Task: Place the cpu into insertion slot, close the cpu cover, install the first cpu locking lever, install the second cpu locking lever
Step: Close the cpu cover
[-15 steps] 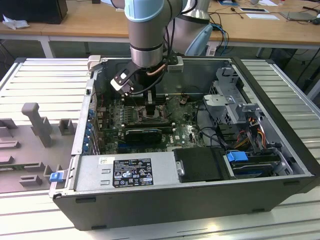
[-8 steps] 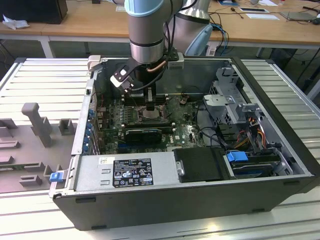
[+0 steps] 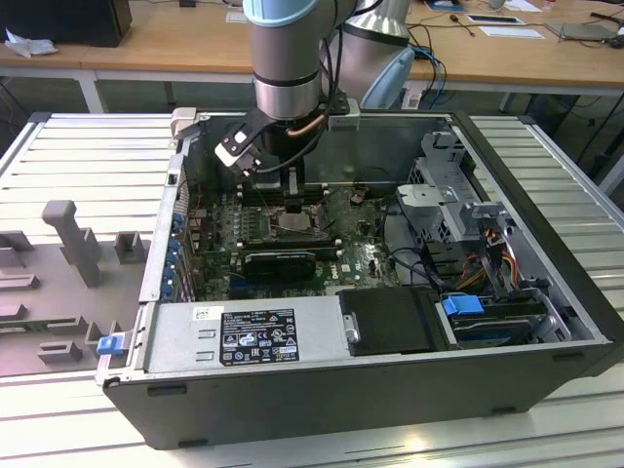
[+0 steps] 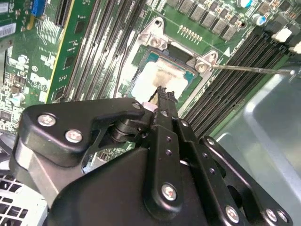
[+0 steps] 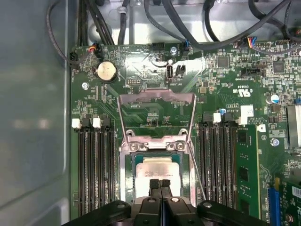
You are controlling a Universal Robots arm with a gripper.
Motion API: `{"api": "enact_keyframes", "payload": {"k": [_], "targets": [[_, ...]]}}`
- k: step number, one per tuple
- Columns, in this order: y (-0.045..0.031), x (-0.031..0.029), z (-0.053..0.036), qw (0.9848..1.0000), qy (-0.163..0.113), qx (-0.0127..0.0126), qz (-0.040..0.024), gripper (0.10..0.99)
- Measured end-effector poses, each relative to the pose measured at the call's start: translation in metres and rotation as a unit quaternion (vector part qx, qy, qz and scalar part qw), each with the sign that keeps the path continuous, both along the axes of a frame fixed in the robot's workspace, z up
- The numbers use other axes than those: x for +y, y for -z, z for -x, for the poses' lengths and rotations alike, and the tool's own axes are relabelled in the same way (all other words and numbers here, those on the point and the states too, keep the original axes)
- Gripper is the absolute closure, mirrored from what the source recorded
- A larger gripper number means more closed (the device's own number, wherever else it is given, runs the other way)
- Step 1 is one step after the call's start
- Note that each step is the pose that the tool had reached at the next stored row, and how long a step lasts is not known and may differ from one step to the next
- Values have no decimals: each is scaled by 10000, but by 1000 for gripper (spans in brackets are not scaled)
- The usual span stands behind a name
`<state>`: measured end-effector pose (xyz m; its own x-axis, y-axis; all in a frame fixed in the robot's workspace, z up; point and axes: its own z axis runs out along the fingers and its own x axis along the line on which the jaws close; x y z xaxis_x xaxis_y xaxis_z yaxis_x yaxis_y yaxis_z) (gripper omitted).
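Note:
The cpu lies flat in the insertion slot, its pale metal face up; it also shows in the second wrist view. The cpu cover stands swung open beyond the socket, a silvery frame with the green board visible through its window. My gripper hangs just over the chip's near edge, fingers pressed together with nothing between them. A thin locking lever sticks out sideways, unlatched. In the exterior view the gripper reaches down into the case over the insertion slot.
Long black memory slots flank the socket on both sides. A black card lies in front of it, with the power supply nearer the camera. Cables and a drive cage crowd the case; a coin battery sits on the board.

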<state>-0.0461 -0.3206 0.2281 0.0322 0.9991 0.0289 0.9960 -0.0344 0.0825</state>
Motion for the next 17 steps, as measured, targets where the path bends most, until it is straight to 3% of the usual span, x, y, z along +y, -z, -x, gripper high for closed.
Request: {"api": "enact_keyframes", "payload": {"k": [3,17], "targets": [[1,-1,-55,10000,0,2,0,980],[-90,0,-57,10000,0,2,-1,980]]}}
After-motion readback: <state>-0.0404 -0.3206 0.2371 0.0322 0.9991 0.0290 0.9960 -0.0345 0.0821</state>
